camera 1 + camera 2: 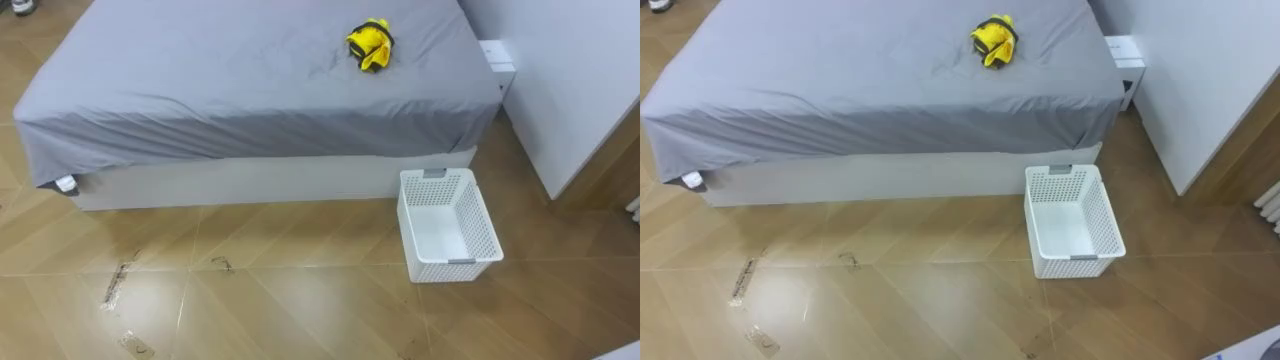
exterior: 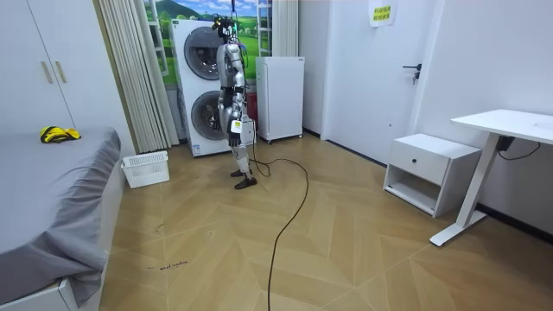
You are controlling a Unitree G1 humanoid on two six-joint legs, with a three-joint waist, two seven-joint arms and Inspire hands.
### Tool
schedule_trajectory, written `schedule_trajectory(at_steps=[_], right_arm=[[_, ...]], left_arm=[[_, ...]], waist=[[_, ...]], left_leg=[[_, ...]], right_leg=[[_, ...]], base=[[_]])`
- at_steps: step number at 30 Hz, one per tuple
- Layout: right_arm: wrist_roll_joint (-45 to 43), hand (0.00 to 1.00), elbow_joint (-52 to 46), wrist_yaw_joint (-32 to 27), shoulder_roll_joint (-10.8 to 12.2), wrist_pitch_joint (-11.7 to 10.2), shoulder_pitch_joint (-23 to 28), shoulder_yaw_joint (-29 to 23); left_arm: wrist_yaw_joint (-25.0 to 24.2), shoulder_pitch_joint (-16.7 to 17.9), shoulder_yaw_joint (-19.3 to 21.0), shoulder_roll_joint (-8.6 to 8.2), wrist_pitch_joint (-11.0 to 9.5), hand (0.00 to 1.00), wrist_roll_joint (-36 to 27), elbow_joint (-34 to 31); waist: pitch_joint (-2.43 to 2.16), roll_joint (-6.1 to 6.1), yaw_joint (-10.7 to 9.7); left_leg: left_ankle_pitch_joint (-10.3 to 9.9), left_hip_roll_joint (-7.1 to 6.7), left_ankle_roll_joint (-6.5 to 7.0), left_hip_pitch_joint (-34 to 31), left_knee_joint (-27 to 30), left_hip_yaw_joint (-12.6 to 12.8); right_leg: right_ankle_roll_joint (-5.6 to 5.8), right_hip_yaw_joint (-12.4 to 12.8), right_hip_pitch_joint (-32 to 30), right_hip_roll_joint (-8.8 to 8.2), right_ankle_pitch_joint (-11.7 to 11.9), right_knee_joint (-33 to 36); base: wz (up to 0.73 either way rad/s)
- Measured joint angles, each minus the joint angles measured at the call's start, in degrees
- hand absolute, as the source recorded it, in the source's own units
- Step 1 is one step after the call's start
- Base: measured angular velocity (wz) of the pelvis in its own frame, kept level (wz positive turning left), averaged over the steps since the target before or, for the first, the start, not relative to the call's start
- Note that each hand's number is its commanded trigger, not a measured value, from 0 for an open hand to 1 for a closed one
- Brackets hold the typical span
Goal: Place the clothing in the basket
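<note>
- I have the robot standing on the floor (image 1: 300, 310) in front of the stacked washers (image 2: 200, 86), facing the bed (image 1: 250, 90). The room view puts it well apart from the bed. That looks like a starting stance: far enough back for the head camera to take in both the bed and the container.
- The bed carries a grey sheet that hangs over its near edge. It is the surface I have to reach across, so I judge the first job is to walk up to that edge.
- The basket (image 1: 455, 268) stands upright and empty on the floor, just beside the bed's near right corner with its mouth up. Placed there, it takes a short carry down from the mattress.
- The clothes (image 1: 369, 45) are a small yellow bundle with some dark fabric, lying crumpled on the sheet toward the bed's far right. They are on the same side as the basket but further back from the edge. Nothing covers or touches them except the sheet.
- The left robot hand (image 2: 236, 130) and right robot hand (image 2: 224, 121) hang low by the body, nowhere near the clothes. I cannot tell whether either is wide or narrow. Neither holds the bundle, since it lies on the bed.
</note>
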Motion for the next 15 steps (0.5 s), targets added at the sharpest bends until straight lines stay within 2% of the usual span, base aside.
schedule_trajectory(at_steps=[6, 15], right_arm=[[0.0, 0.0, 0.0, 0.0, 0.0, 0.0, -0.1, 0.2], [-0.2, 0.0, -0.2, 0.5, -0.1, 0.0, -0.5, 0.6]], left_arm=[[-0.1, 0.0, -0.1, 0.02, 0.0, 0.0, 0.6, 0.0], [-1.2, -0.1, -1.2, 0.51, -0.1, 0.0, -0.1, -0.2]], waist=[[0.05, 0.08, 0.1], [-0.21, 0.28, 0.2]], left_leg=[[0.0, -0.03, 0.01, -0.4, 0.0, -0.1], [0.0, -0.05, 0.02, -1.6, 0.2, -0.1]], right_leg=[[0.01, 0.1, -0.1, 0.01, 0.0, 0.0], [0.01, 0.0, -1.2, -0.02, 0.0, 0.1]], base=[[0.0], [0.0]])
